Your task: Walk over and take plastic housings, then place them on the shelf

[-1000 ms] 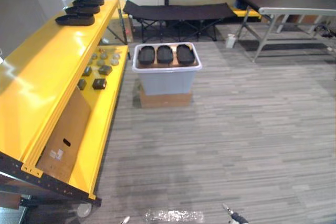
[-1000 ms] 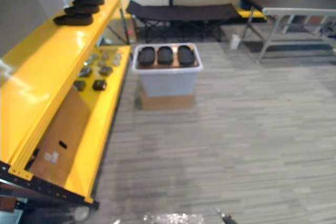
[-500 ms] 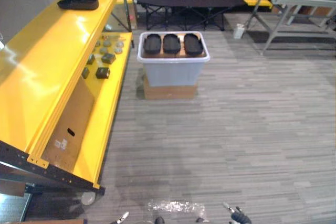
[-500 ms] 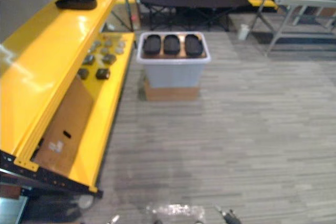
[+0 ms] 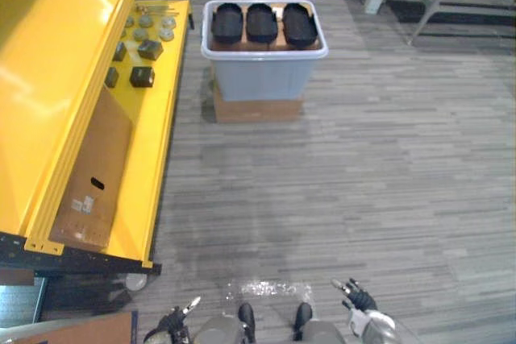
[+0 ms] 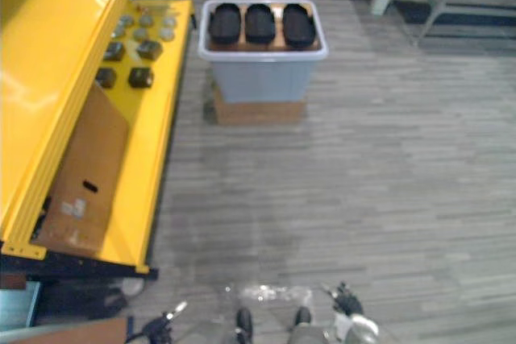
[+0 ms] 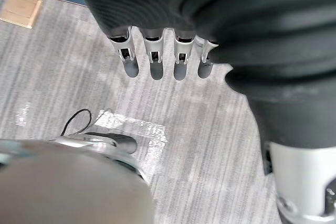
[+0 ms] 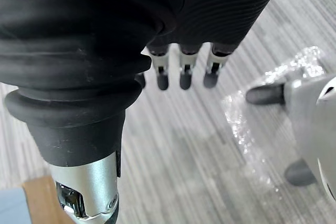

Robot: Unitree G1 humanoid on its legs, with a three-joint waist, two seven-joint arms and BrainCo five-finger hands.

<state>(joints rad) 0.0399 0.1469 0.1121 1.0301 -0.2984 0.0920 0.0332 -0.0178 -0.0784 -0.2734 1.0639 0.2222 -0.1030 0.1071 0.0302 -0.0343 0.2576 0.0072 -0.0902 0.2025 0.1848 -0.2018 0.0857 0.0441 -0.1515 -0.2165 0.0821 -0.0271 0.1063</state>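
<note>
Two hands, left hand (image 5: 176,322) and right hand (image 5: 355,299), are hanging at the bottom edge, fingers relaxed and empty; plastic housings (image 5: 261,22) are lying in the upper-centre bin (image 5: 264,53).

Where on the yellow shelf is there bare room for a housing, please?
Upper deck: bare nearly throughout. Lower deck: small parts crowd the far end, a cardboard sheet covers the near end, leaving a free strip along the aisle edge.

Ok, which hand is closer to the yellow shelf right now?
Left. The left hand hangs just past the near corner of the yellow shelf, slightly to its right. The right hand hangs well further right, away from the shelf.
</note>
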